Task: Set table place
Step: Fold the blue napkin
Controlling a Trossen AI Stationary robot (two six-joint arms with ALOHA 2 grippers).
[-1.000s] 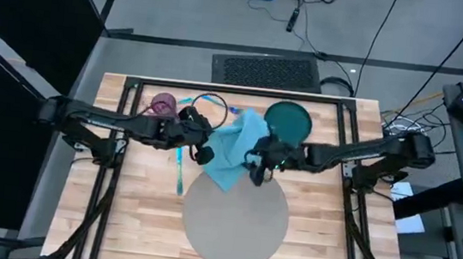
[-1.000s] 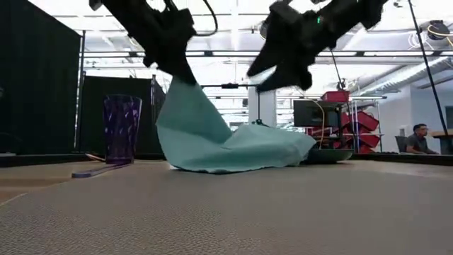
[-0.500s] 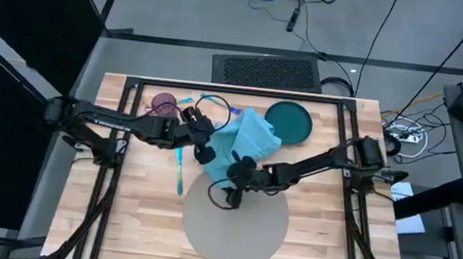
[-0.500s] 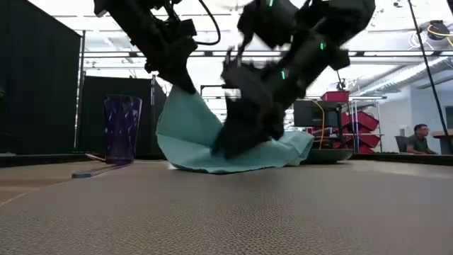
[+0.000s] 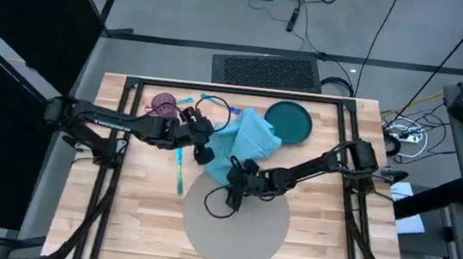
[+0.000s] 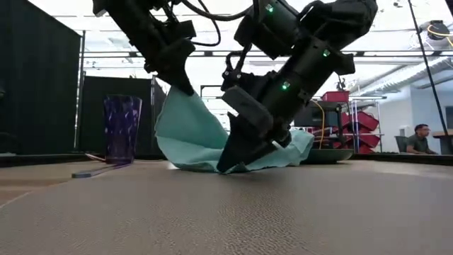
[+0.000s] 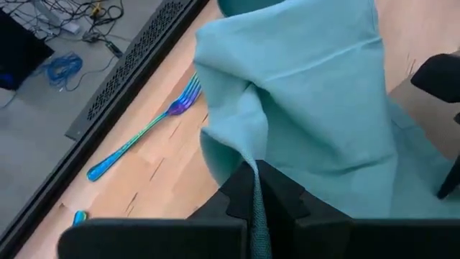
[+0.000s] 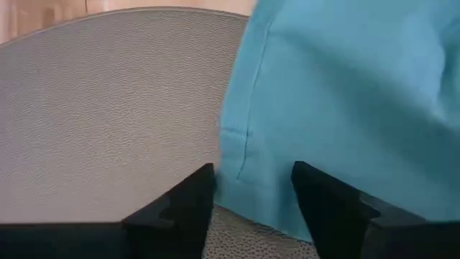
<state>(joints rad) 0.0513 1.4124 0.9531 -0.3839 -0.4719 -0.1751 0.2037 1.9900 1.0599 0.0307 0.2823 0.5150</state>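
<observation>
On the near part of the counter (image 5: 131, 222) lies the big round grey mat (image 5: 233, 233). It is flat on the wood and sits near the middle, closer to the front edge.

At the far rim of the mat the right hand (image 5: 233, 195) is low down, almost on the mat. Its two fingers (image 8: 183, 201) are apart, and the edge of a blue cloth (image 5: 243, 144) hangs between them. The fingers are not pressed on the cloth. In the low view the right hand (image 6: 237, 157) points down at the cloth's near edge.

Past the mat, the cloth is bunched up, partly on the mat and partly on the wood. The left hand (image 5: 205, 154) holds one corner of it up. Its fingers (image 7: 241, 198) are pinched tight on the cloth, and the cloth (image 6: 191, 134) hangs down from it like a tent.

Left of the cloth a shiny blue fork (image 7: 147, 128) lies on the wood. Farther back on the left stands a purple cup (image 5: 163, 104). At the back, right of the cloth, sits a dark teal plate (image 5: 288, 123).

Far off in the room a person (image 6: 419, 138) sits.
</observation>
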